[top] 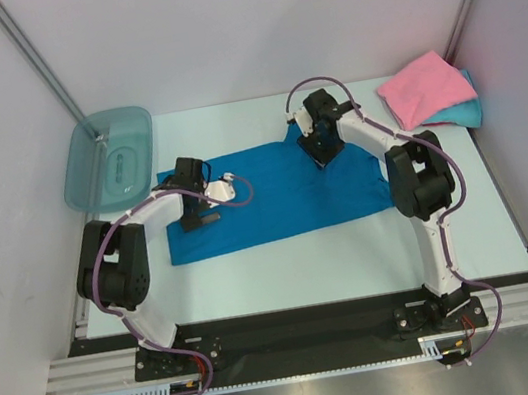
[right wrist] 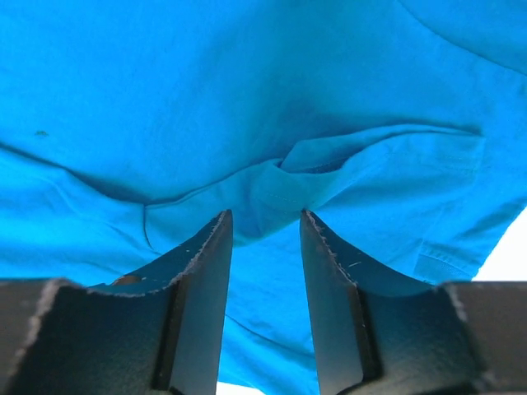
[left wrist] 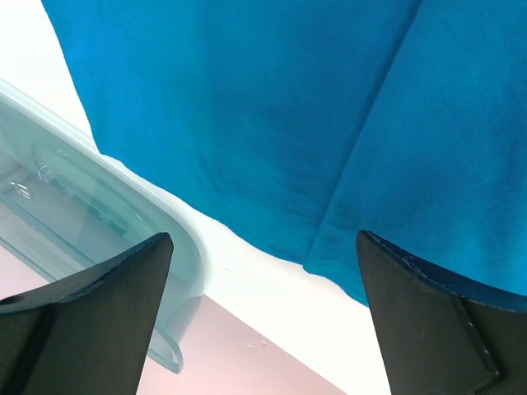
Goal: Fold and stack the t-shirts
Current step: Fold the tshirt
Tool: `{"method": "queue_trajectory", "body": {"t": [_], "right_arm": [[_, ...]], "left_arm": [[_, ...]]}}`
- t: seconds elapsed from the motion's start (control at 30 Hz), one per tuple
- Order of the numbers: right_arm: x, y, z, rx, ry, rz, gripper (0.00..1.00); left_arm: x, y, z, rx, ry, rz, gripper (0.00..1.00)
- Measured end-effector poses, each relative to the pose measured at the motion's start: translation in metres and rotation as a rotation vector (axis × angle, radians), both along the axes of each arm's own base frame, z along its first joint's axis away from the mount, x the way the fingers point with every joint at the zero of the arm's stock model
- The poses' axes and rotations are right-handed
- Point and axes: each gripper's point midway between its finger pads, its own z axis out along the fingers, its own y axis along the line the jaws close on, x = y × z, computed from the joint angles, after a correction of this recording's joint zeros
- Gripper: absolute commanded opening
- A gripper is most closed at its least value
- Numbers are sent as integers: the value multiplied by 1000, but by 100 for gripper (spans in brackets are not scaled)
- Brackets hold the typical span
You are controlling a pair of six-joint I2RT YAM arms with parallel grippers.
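A deep blue t-shirt point(top: 274, 196) lies spread out in the middle of the table. My left gripper point(top: 199, 218) hovers open over its left end, close to the hem point(left wrist: 272, 107), with nothing between its fingers point(left wrist: 263, 247). My right gripper point(top: 319, 153) is over the right part of the shirt. Its jaws point(right wrist: 265, 216) stand apart over the blue cloth point(right wrist: 206, 99), and a raised fold of that cloth lies right at the tips. A folded pink t-shirt point(top: 423, 88) rests on a folded turquoise t-shirt point(top: 463, 111) at the back right corner.
A translucent teal plastic bin point(top: 107, 158) stands at the back left, just beyond the blue shirt's left end; its rim point(left wrist: 74, 222) shows close to my left fingers. Walls enclose the table on the left, back and right.
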Motion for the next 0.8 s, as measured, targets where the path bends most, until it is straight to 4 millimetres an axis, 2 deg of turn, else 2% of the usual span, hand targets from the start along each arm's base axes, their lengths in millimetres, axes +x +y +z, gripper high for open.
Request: {"method": "queue_trajectory", "body": {"t": [0.1,0.17,0.23,0.27,0.3,0.63,0.8], "right_arm": [[2,0,0,0,-7,-9,41],[2,0,-1,0,-8,-11,33],[2,0,-3,0,-9,-13,20],[1,-1,-5,-1,-7,-14,3],[0,-1,-7,-4,-3,-15,0],[-6,-18,-19,-49,7,-49,0],[-22,-36,-6,-90,-23,-60,0]], "left_arm": [[0,0,1,0,0,0,100],[1,0,1,0,0,0,100],[2,-1,3,-1,-3,0,100],[3,-1,4,-2,-7,0,100],[3,-2,4,-3,-8,-1,100],[7,-6,8,-7,-19,-9,100],[7,-9,8,-7,-19,-16,100]]}}
